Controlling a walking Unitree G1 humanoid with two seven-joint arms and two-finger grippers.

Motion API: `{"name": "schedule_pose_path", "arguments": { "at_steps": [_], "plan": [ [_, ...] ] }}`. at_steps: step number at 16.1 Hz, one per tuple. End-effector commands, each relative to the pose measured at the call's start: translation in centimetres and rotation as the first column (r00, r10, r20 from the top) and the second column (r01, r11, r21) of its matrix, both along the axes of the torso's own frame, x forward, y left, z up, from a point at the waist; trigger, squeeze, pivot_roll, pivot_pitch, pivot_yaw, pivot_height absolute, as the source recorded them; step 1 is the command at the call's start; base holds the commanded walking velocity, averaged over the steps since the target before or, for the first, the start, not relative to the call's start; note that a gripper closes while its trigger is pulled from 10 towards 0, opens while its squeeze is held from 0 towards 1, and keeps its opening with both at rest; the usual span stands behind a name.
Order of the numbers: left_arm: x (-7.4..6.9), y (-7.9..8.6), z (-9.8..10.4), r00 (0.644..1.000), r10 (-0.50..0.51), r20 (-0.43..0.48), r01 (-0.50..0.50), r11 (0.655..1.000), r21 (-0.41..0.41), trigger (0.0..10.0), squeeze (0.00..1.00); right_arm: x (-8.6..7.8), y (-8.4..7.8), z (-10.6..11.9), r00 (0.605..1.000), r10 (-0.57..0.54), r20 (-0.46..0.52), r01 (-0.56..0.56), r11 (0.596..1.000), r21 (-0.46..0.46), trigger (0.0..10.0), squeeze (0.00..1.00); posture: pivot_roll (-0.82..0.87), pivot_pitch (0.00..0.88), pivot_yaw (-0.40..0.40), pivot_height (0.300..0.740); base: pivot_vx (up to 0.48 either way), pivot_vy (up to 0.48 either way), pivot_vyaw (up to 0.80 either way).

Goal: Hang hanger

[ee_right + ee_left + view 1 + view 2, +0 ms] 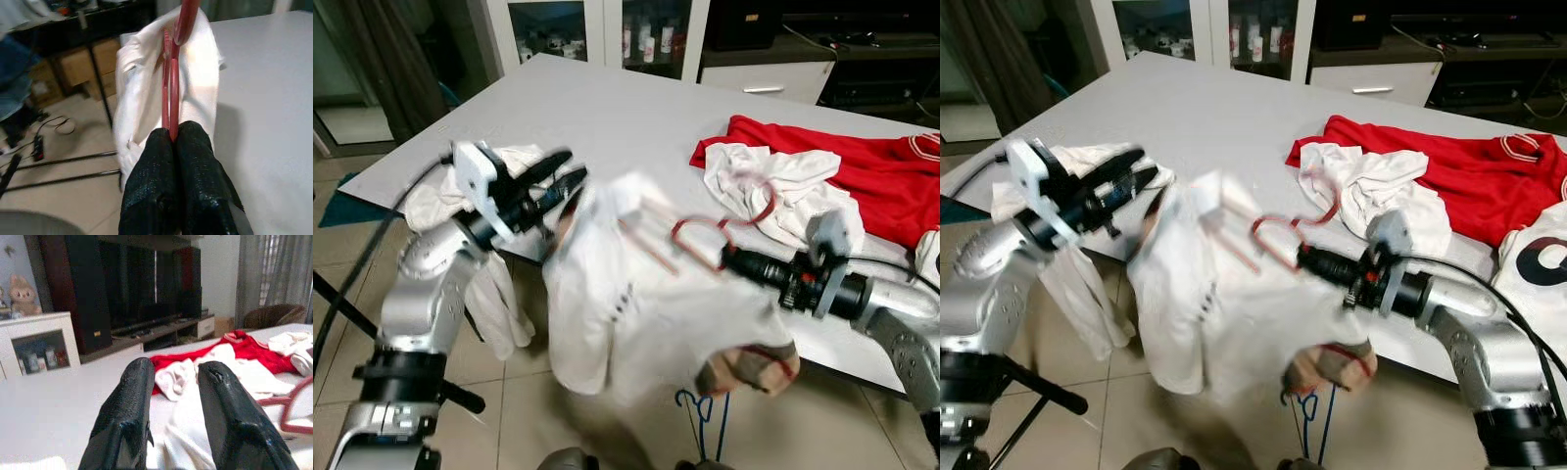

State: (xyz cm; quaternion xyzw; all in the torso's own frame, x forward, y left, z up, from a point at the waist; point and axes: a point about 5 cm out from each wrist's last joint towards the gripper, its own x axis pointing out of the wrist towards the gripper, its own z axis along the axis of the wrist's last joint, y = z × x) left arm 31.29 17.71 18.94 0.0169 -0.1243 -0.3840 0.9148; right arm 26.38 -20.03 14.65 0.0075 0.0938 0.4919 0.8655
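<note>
Red hanger, thin, stiff, light, pinched in right tool above desk edge. White shirt draped on it: soft, floppy, slip-prone. Left tool open, beside collar. Best hold: hanger's rigid bar.

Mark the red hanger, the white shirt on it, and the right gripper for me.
red hanger (697,227): left eye view, top loop.
white shirt (607,313): left eye view, front panel.
right gripper (173,139): right wrist view, fingertips pinching the hanger.
</note>
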Motion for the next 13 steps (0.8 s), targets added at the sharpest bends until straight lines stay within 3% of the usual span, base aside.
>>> {"name": "schedule_pose_path", "arguments": {
  "at_steps": [1, 3, 7, 9, 11, 13],
  "plan": [
    [0.0, -0.3, 0.5, 1.0, -0.005, 0.016, 0.005, 1.0, 0.015, 10.0, 0.0, -0.2, 0.1, 0.6, 0.999, 0.022, 0.033, -0.021, 1.0, -0.017, 10.0, 0.0, -0.02, 0.0, 0.019, 0.74, 0.0, 0.0, 0.0],
    [0.4, 0.0, 1.5, 0.998, 0.066, 0.017, -0.066, 0.997, -0.033, 10.0, 0.0, 0.6, 0.3, 1.3, 0.997, -0.043, 0.07, 0.041, 0.999, 0.03, 10.0, 0.0, -0.02, 0.0, 0.019, 0.74, 0.0, 0.0, 0.0],
    [-0.4, -0.8, 0.9, 0.996, 0.079, -0.032, -0.082, 0.988, -0.129, 10.0, 0.0, 1.2, 0.6, 1.7, 0.98, -0.18, 0.091, 0.162, 0.971, 0.174, 10.0, 0.0, -0.02, 0.0, 0.022, 0.74, 0.0, 0.0, 0.0],
    [-1.0, -1.6, 0.1, 0.996, 0.067, -0.065, -0.076, 0.988, -0.136, 10.0, 0.0, -0.2, 1.0, 0.9, 0.981, -0.191, 0.036, 0.175, 0.947, 0.271, 10.0, 0.0, -0.02, 0.0, 0.027, 0.74, 0.0, 0.0, 0.0],
    [-1.2, -1.7, -0.4, 0.993, 0.069, -0.097, -0.083, 0.987, -0.141, 10.0, 0.0, -1.7, 0.9, 0.2, 0.974, -0.223, -0.036, 0.218, 0.888, 0.405, 10.0, 0.0, -0.02, 0.0, 0.032, 0.74, 0.0, 0.0, 0.0],
    [-1.0, -2.0, -0.6, 0.992, 0.062, -0.113, -0.078, 0.987, -0.139, 10.0, 0.0, -3.0, 1.2, -0.3, 0.975, -0.21, -0.072, 0.218, 0.852, 0.476, 10.0, 0.0, -0.04, 0.0, 0.043, 0.74, 0.0, 0.0, 0.0]
  ]
}}
